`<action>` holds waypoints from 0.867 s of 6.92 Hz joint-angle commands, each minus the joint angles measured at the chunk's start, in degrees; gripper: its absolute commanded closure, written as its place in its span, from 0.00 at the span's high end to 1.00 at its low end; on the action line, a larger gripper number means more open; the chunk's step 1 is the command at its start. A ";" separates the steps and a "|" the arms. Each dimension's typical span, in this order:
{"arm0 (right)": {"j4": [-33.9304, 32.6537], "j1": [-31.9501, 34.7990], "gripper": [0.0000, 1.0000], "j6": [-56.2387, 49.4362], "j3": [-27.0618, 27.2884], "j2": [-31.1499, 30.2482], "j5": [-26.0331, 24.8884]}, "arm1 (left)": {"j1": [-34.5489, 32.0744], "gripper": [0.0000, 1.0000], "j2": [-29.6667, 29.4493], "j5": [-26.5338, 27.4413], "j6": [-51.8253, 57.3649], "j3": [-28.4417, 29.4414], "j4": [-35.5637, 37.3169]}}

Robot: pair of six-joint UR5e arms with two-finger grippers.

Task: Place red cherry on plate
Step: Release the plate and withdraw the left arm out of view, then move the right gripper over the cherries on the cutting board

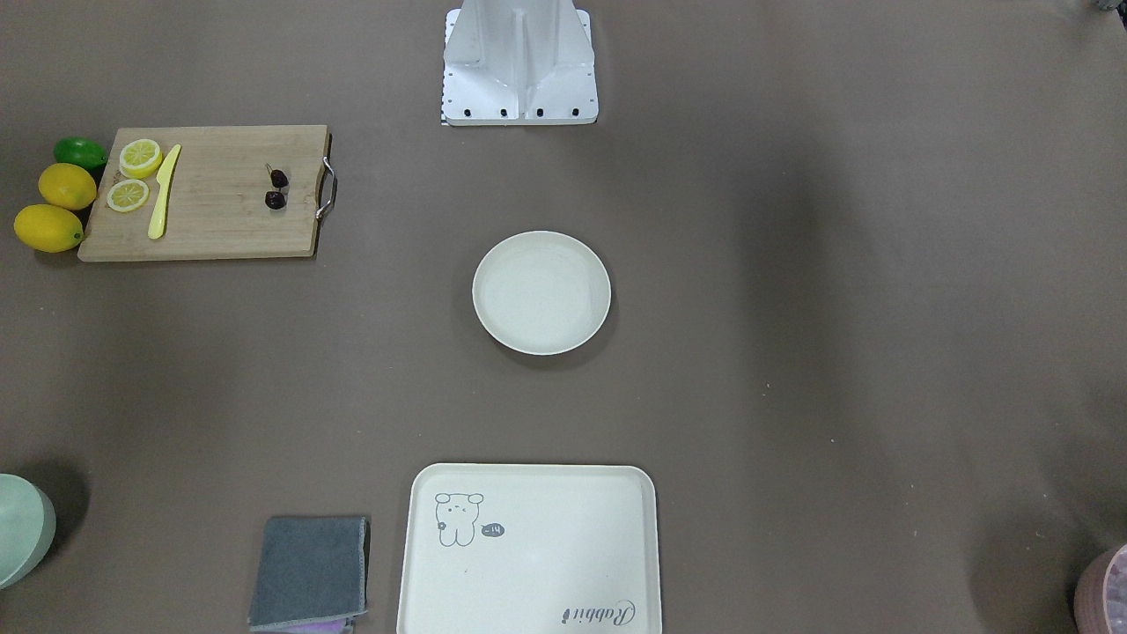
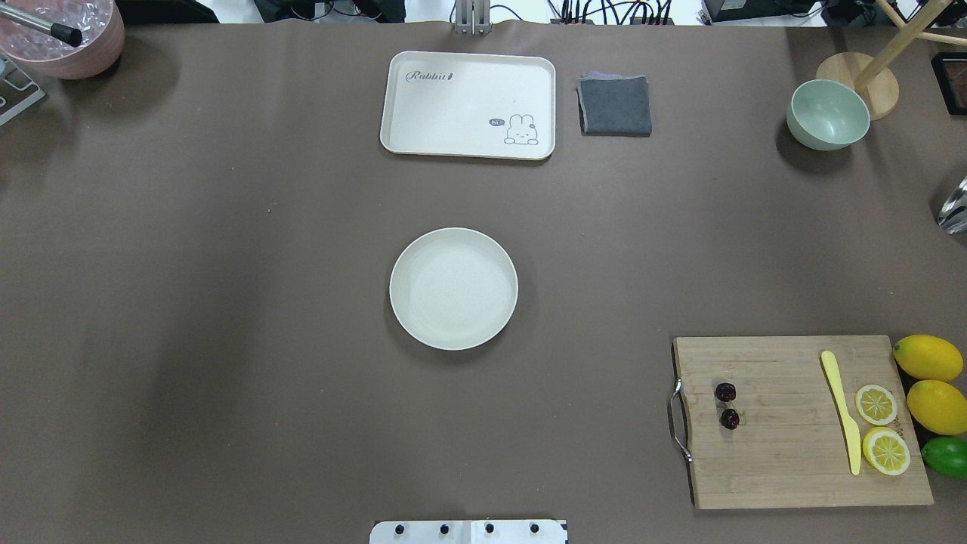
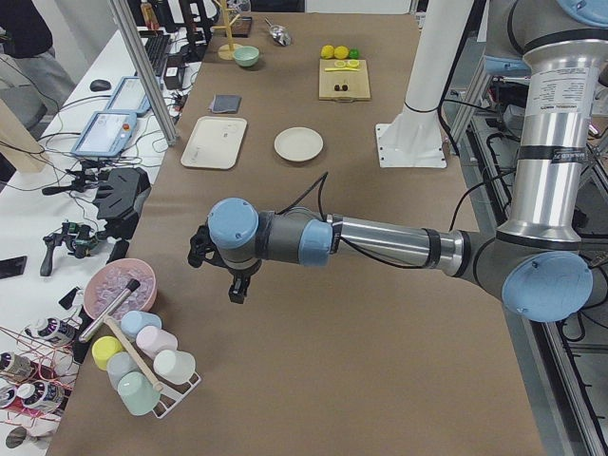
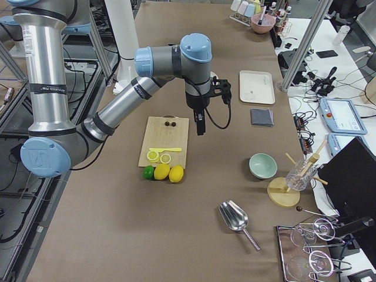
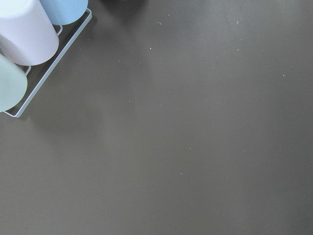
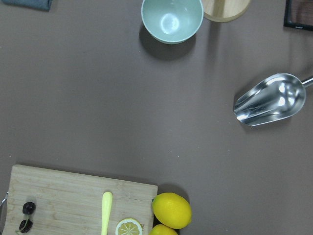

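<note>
- Cherry pair, the red cherry point(image 2: 727, 405), lies on wooden cutting board point(image 2: 786, 461) near its metal handle point(image 2: 678, 420), well apart from plate point(image 2: 453, 289).
- Plate sits mid-worktop point(image 2: 227, 317).
- Right pincer point(image 4: 200, 128) hangs above worktop near board; open or closed, cannot tell.
- Left pincer point(image 3: 236, 290) hangs above worktop near cup rack point(image 3: 152, 370); state cannot be told either.
- Yellow knife point(image 2: 841, 410) and lemon slices point(image 2: 876, 404) at board's other end.

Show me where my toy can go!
Bare brown table surrounds the empty round cream-white plate, reaching the rectangular cream rabbit tray and wooden cutting board. Crowded: the board's end opposite its handle, around yellow plastic knife, lemon slices, whole lemons.
</note>
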 commanded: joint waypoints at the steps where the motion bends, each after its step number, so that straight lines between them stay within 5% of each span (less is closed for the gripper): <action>1: 9.38 -15.76 1.00 16.53 0.94 0.00 -1.79 | 0.06 0.97 -0.18 0.09 0.02 -0.48 1.29; 3: 27.21 -32.39 0.98 39.05 -0.82 0.18 -8.48 | -0.20 0.98 -0.09 0.09 -0.07 -1.79 1.29; 6: 30.10 -46.93 0.98 55.91 4.17 -0.17 -18.49 | 0.06 0.98 -0.18 0.00 -0.16 -1.61 1.37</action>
